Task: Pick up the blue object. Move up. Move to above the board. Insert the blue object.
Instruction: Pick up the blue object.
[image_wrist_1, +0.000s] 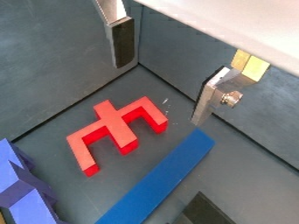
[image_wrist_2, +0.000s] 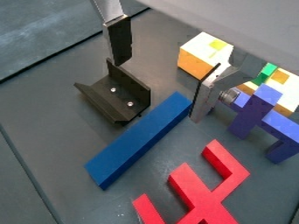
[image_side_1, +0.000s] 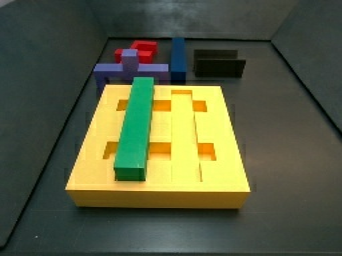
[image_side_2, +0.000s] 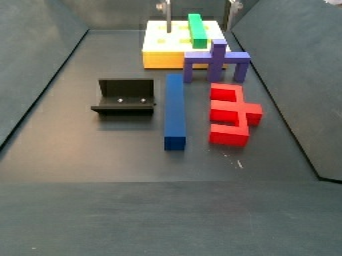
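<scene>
Dark grey walls enclosed the flat dark grey table, and no brand, label or writing could be read on anything.

Taken left to right in a side view, the dark L-shaped fixture stood on its base plate at the left. Just beside it lay the long dark blue rectangular bar, flat on the table with its length running away from the camera. Right of the bar sat the red branching block, close to it but apart. Behind these stood the purple-blue cross-shaped block, and farther back the large flat yellow slotted board with the long green bar lying along one of its slots.

In a side view from the opposite end, the yellow board filled the foreground, the green bar resting in its left slot, with the other pieces gathered behind it.

The pincer hung above the table with its two flat silver fingers spread apart and nothing between them. In a wrist view the blue bar lay below and between the fingers, untouched, with the fixture alongside it. In a wrist view the pincer hung above the red block and the blue bar, with the bar nearer the camera.
</scene>
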